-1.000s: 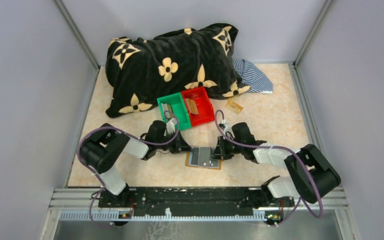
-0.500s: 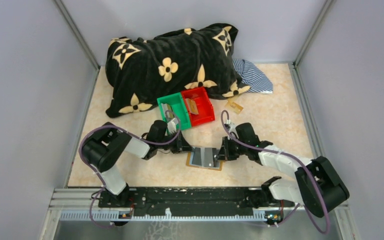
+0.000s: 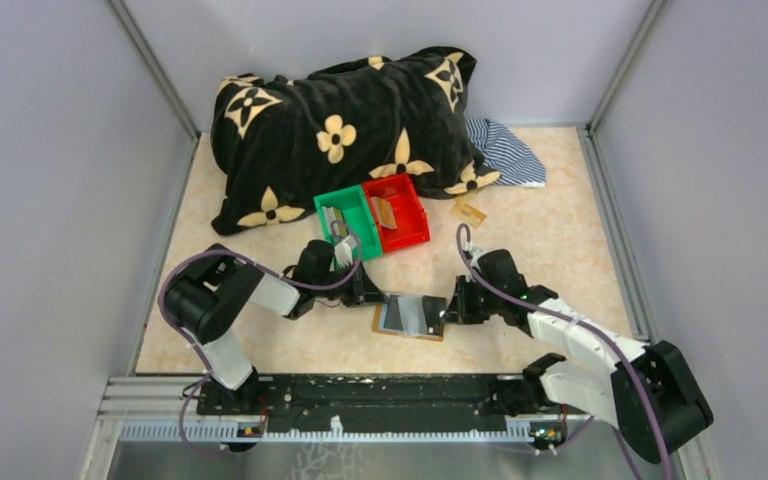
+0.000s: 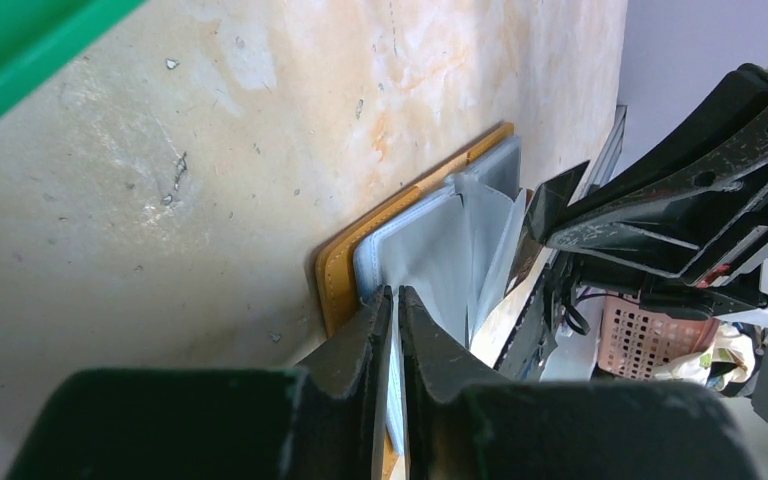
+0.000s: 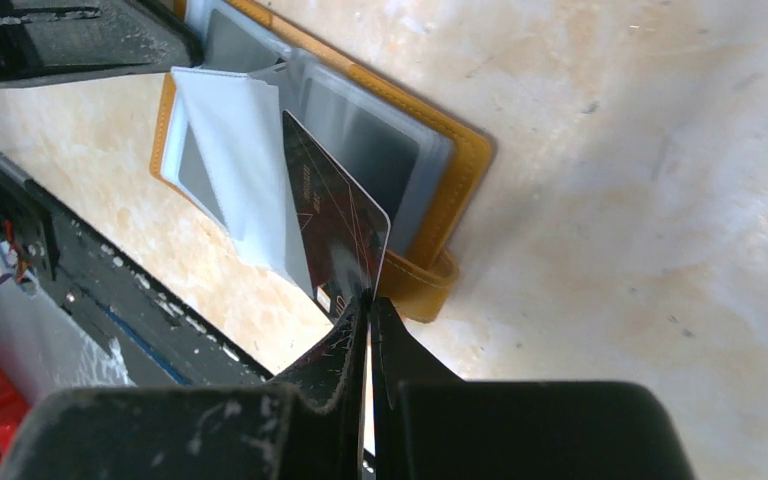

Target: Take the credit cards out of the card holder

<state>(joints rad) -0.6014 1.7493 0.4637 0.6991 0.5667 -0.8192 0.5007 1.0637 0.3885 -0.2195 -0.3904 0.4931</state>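
Top cam high, rear, tilted down, wrist cams close, low, opp. sides, all share card holder (image 3: 407,315)

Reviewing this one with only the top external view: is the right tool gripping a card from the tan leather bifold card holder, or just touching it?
Observer: Gripping. The right wrist view shows the right tool shut on a dark plastic card with red print.
Operator: Is it clear of the pockets?
Observer: Cannot tell; a lifted pale translucent sleeve of the tan leather bifold card holder overlaps its far edge.
Operator: And the left tool?
Observer: The left wrist view shows it shut on a grey inner page at the holder's edge.
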